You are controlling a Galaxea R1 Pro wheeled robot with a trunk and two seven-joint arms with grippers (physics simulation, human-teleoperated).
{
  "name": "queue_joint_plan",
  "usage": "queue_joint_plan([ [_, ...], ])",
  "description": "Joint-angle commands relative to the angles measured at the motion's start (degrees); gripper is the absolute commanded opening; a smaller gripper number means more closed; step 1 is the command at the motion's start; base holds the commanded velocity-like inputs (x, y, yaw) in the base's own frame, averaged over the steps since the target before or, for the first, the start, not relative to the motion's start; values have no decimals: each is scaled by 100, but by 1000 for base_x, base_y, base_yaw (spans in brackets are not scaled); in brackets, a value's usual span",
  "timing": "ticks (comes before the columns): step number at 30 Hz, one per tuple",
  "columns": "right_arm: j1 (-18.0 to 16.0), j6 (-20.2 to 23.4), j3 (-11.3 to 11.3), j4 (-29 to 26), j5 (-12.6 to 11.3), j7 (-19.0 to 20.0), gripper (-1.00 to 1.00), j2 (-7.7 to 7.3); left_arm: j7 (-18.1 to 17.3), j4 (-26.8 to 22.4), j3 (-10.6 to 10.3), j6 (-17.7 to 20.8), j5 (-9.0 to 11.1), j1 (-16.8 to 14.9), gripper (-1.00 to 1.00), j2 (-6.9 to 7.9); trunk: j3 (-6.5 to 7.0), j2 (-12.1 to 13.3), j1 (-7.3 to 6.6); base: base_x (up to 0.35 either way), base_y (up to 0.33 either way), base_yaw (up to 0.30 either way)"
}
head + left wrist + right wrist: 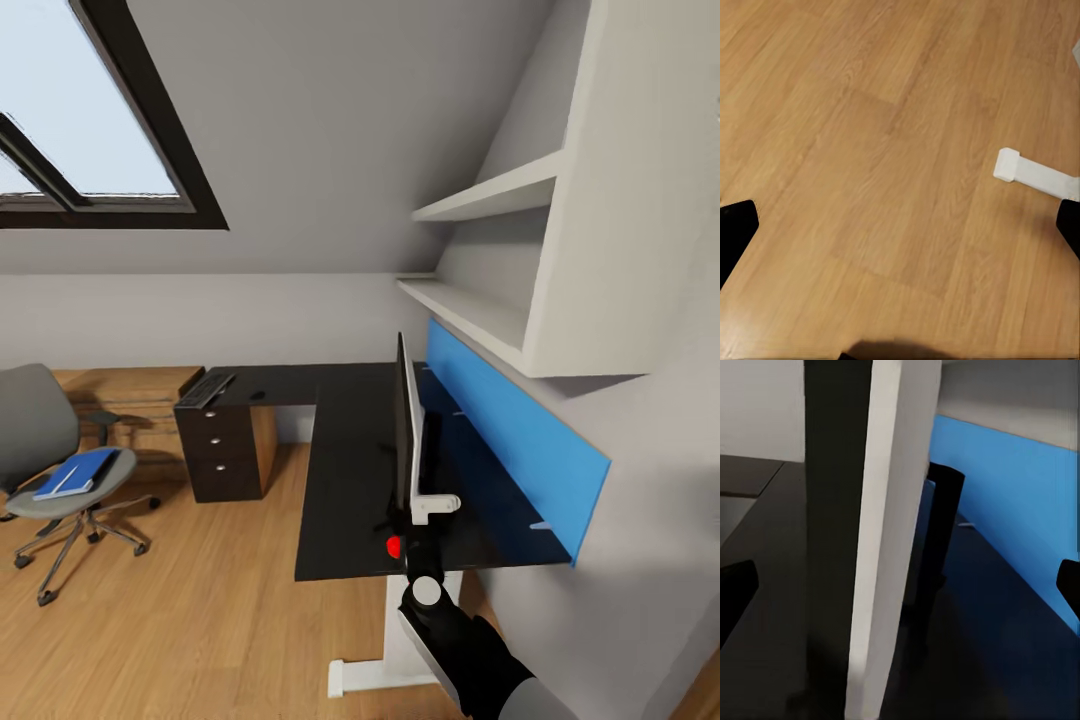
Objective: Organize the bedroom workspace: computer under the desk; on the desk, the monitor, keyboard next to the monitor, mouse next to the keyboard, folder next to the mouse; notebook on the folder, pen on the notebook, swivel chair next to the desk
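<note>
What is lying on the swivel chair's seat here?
On the swivel chair seat lies the blue folder, with a thin white strip on top, possibly the pen. Whether a notebook is there too cannot be told.

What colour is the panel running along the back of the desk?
Bright blue. The back panel of the desk shows best in the head view.

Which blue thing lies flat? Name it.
The folder on the swivel chair seat lies flat. The other blue thing, the desk's back panel, stands upright behind the monitor.
</note>
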Motion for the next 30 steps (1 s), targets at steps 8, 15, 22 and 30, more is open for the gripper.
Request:
queue_joint_plan([
  [8, -5, -34, 28, 34, -52, -25, 100, 0, -47, 7, 14, -15, 37, -2, 100, 0, -2, -4, 0, -66, 0, 0],
  [15, -4, -38, 31, 69, -52, -25, 100, 5, -23, -8, 11, -16, 38, -2, 100, 0, -2, -4, 0, -6, 0, 0],
  [22, -2, -36, 31, 74, -52, -25, 100, 6, -9, -10, 9, -13, 38, -2, 100, -3, -110, -244, 132, -1, 0, 0],
  [30, -5, -34, 31, 76, -50, -25, 100, 6, -9, -11, 9, -12, 38, -2, 100, -8, -235, -525, 286, 0, 0, 0],
])
